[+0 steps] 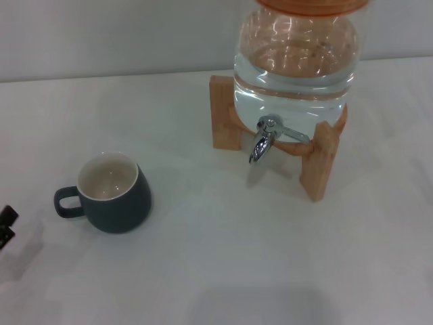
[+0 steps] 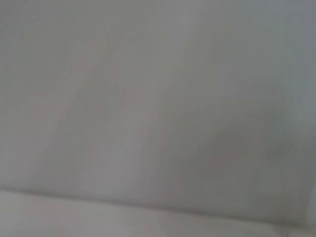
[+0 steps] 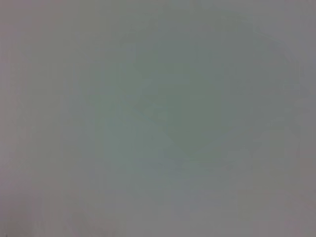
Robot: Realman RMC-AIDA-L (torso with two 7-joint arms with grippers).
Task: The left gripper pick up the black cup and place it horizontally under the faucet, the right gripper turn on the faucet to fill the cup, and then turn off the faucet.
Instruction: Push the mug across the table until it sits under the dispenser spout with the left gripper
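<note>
The black cup [image 1: 111,194] stands upright on the white table [image 1: 223,271], toward the robot's left side, with its cream-white inside open to the ceiling and its loop handle pointing out to the left. Nothing touches it. It sits well apart from the faucet [image 1: 264,137], which lies farther back and to the right.

The faucet is a small chrome spigot sticking out of the front of a clear glass jar [image 1: 295,64]. Its spout points down at the table, and its lever reaches out sideways toward the right. The jar holds water to well above the spigot and carries an orange lid [image 1: 312,5] at the top edge of the head view. It rests in a wooden stand [image 1: 318,159] whose legs reach the table on both sides of the spigot. The patch of table under the spout is bare.

Of the left pincer [image 1: 7,225] only two black tips peek in at the far left edge of the head view, near the cup's handle but apart from it; I cannot tell whether it is released or clenched. The right pincer is out of sight. Both wrist views show only a plain pale surface.
</note>
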